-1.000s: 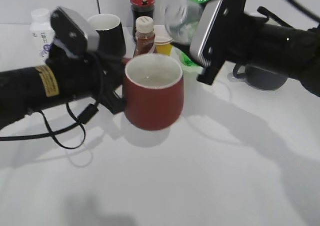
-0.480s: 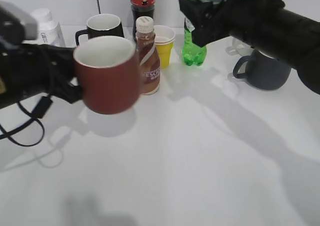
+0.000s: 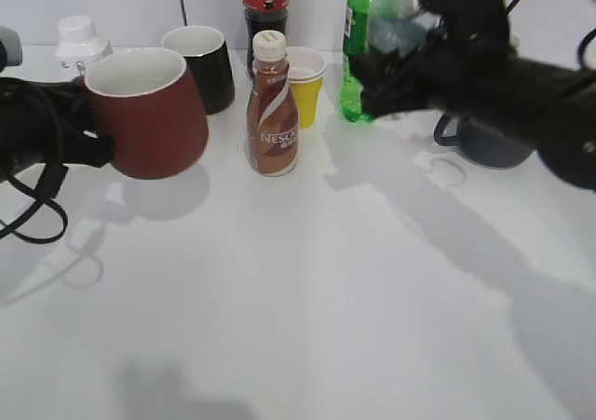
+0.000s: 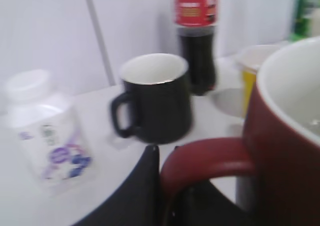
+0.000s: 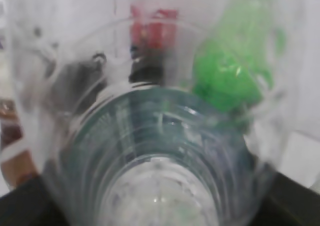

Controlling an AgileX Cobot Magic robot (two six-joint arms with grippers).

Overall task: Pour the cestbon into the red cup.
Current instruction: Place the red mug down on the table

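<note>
Red cup (image 3: 149,113) left of Nescafe bottle (image 3: 271,108)

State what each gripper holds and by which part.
The left gripper holds the red cup by its loop handle. The right gripper holds the clear water bottle around its body; the exact grip spot is hidden.

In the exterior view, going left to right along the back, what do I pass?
White pill bottle → red cup → black mug → Nescafe bottle → yellow paper cup → green soda bottle → grey mug.
</note>
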